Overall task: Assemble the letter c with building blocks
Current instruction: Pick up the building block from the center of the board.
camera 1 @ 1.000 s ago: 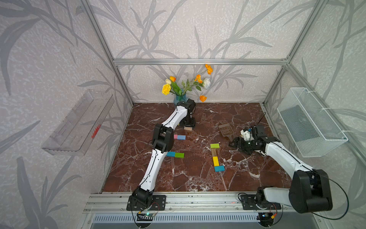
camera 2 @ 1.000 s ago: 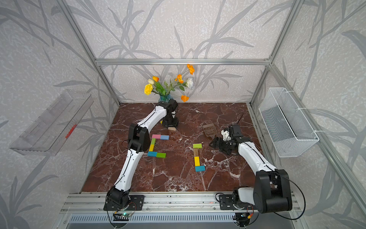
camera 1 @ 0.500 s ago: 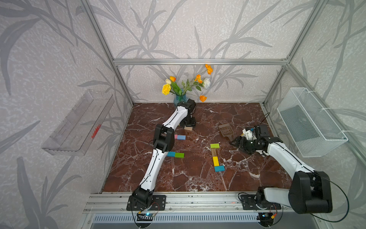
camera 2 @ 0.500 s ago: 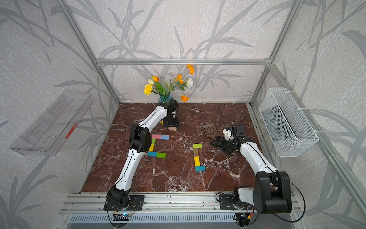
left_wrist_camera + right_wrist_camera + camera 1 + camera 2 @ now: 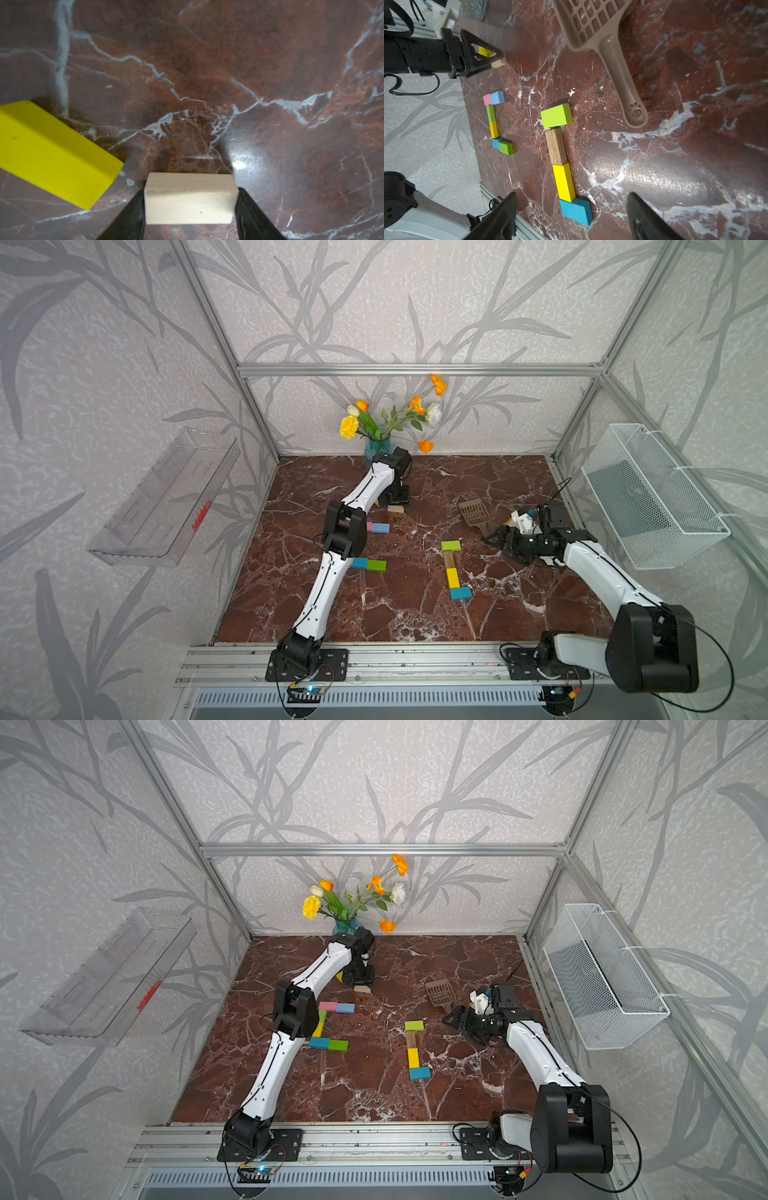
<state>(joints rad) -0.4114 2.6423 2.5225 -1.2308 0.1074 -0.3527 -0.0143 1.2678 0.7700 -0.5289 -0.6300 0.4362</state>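
My left gripper (image 5: pixel 190 193) reaches to the back of the marble table, near the vase. Its two black fingers press on both ends of a tan wood block (image 5: pixel 189 199) that lies on the table (image 5: pixel 395 509). A yellow block (image 5: pixel 54 153) lies loose just beside it. Pink (image 5: pixel 328 1006), blue (image 5: pixel 345 1007), teal (image 5: pixel 319 1043) and green (image 5: pixel 338 1045) blocks form a C shape near the left arm's elbow. A lime (image 5: pixel 414 1026), brown (image 5: pixel 411 1039), yellow (image 5: pixel 413 1058) and teal (image 5: pixel 419 1073) line lies mid-table. My right gripper (image 5: pixel 572 195) hovers open and empty to the right of that line (image 5: pixel 455 1017).
A brown slotted scoop (image 5: pixel 440 992) lies by the right gripper, handle toward it. A blue vase of flowers (image 5: pixel 379 445) stands at the back wall, right behind the left wrist. A white wire basket (image 5: pixel 652 497) hangs on the right wall, a clear shelf (image 5: pixel 166 497) on the left.
The left jaws have narrowed onto the tan block. The right arm has barely moved and stays open.
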